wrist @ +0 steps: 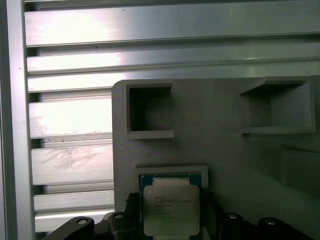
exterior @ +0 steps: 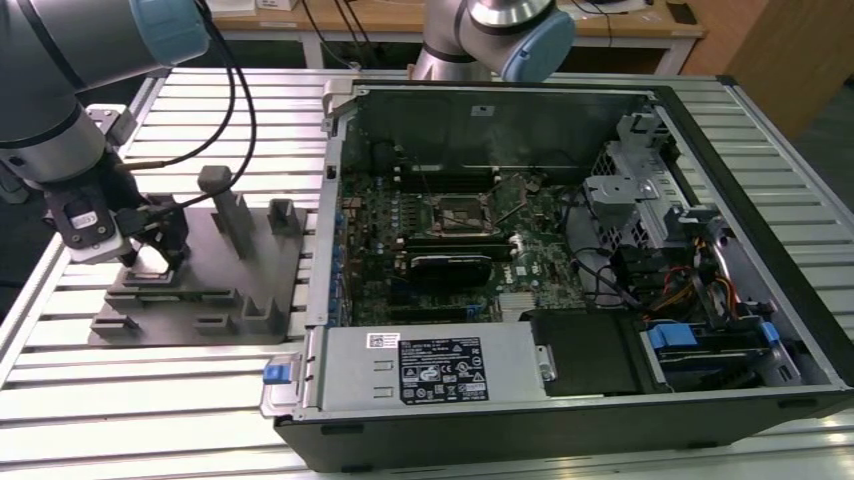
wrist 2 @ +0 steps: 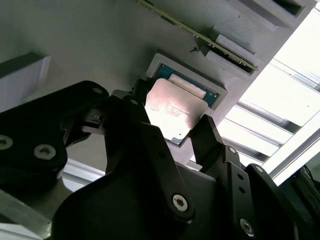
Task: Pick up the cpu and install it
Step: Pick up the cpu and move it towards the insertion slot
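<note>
**Gripper clamped on the cpu at the fixture plate**

The open computer case (exterior: 561, 250) lies at the exterior view's right, with the grey fixture plate (exterior: 200, 290) beside it. There the gripper (exterior: 151, 255) pinches the cpu (wrist: 171, 209) by opposite edges over its grey pocket (wrist: 172, 172). The cpu's silvery, near-square lid has a darker rim. It lies roughly flat, lid facing the wrist cameras, with no clear long axis.

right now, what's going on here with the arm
The arm has its gripper down at the grey fixture, on the exterior view's left. Its jaws stand closed against two sides of the cpu, which is at its nest on the fixture. The socket sits apart in the open pc case, so the cpu is not installed yet.
</note>
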Tool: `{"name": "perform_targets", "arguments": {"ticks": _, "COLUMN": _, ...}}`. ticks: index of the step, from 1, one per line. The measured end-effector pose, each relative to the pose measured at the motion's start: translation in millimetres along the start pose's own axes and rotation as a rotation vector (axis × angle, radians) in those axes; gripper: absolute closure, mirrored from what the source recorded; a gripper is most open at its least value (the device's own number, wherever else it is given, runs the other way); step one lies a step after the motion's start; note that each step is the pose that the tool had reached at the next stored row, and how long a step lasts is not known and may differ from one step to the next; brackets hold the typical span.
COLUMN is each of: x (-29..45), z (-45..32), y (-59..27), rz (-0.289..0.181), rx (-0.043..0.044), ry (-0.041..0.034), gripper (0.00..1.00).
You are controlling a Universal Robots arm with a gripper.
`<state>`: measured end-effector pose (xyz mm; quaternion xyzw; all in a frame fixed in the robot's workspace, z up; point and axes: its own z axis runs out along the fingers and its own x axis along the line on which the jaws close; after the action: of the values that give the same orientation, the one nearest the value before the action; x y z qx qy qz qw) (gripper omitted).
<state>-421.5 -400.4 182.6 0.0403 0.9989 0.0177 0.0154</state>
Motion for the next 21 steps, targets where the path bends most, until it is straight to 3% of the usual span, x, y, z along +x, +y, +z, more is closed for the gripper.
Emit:
{"name": "perform_targets", "arguments": {"ticks": 8, "x": -0.4, "z": 0.1, "y": 0.0, "rz": 0.000, "rx": 0.0000, "ry": 0.0000, "gripper": 0.38}}
{"name": "perform_targets", "arguments": {"ticks": 10, "x": -0.4, "z": 0.0, "y": 0.0, "rz": 0.000, "rx": 0.0001, "ry": 0.0001, "gripper": 0.46}}
{"name": "perform_targets", "arguments": {"ticks": 15, "x": -0.5, "z": 0.0, "y": 0.0, "rz": 0.000, "rx": 0.0000, "ry": 0.0000, "gripper": 0.46}}
{"name": "perform_targets", "arguments": {"ticks": 21, "x": -0.8, "z": -8.5, "y": 0.3, "rz": 0.000, "rx": -0.0001, "ry": 0.0001, "gripper": 0.46}}
